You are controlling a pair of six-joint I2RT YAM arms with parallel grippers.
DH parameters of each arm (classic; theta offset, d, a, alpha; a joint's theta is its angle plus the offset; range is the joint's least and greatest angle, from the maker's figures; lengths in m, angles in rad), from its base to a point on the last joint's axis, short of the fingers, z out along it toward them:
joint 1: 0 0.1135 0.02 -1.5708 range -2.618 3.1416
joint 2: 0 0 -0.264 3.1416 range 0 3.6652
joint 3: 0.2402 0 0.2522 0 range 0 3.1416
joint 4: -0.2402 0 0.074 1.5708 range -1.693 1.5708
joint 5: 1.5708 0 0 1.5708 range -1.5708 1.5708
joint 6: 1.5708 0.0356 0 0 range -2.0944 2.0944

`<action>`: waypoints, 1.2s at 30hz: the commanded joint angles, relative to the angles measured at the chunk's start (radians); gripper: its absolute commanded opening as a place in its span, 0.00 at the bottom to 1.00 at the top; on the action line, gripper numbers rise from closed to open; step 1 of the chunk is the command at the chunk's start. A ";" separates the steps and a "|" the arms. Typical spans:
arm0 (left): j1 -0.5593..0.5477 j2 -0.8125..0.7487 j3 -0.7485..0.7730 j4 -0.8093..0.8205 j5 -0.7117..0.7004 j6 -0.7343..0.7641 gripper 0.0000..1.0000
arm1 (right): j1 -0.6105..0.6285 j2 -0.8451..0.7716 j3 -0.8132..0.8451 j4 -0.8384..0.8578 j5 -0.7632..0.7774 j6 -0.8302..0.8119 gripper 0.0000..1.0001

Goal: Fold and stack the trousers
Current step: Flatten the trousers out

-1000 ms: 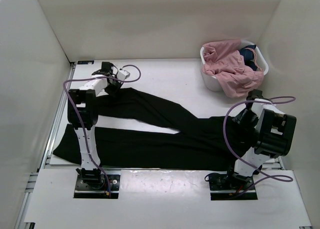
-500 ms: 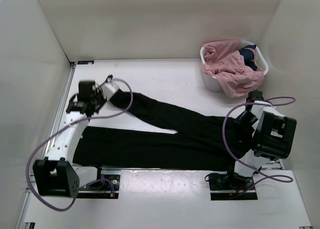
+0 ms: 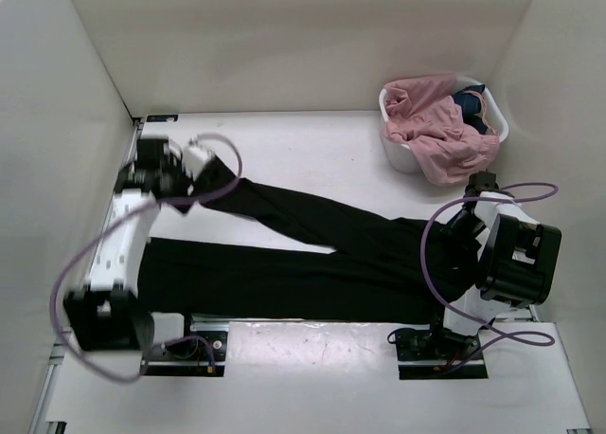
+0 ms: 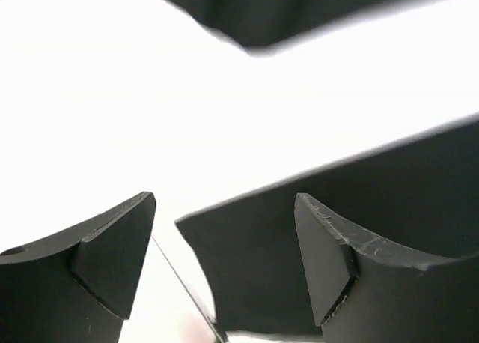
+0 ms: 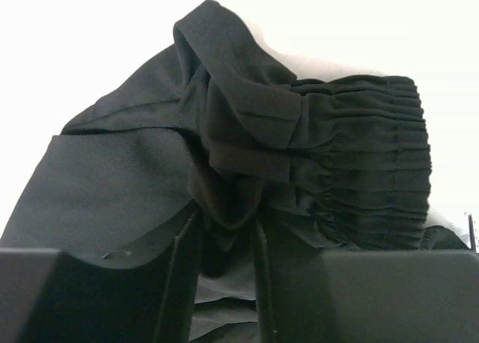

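The trousers (image 3: 312,254) lie spread across the worktop (image 3: 312,150); I expect them limp, light and slippery. My right fingers (image 5: 185,290) pinch the bunched waistband (image 5: 359,148). My left fingers (image 4: 112,272) gape empty over a leg hem (image 4: 247,268), where I'd grip.

Overhead view plus two wrist close-ups.
Top camera looks steeply down on the whole table (image 3: 322,140) from the near side; each wrist camera sits close over the trousers (image 3: 312,263), shared with it.
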 commanded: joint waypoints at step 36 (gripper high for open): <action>0.162 0.404 0.150 0.034 -0.164 -0.450 0.21 | -0.032 0.095 0.008 -0.064 0.027 0.029 0.54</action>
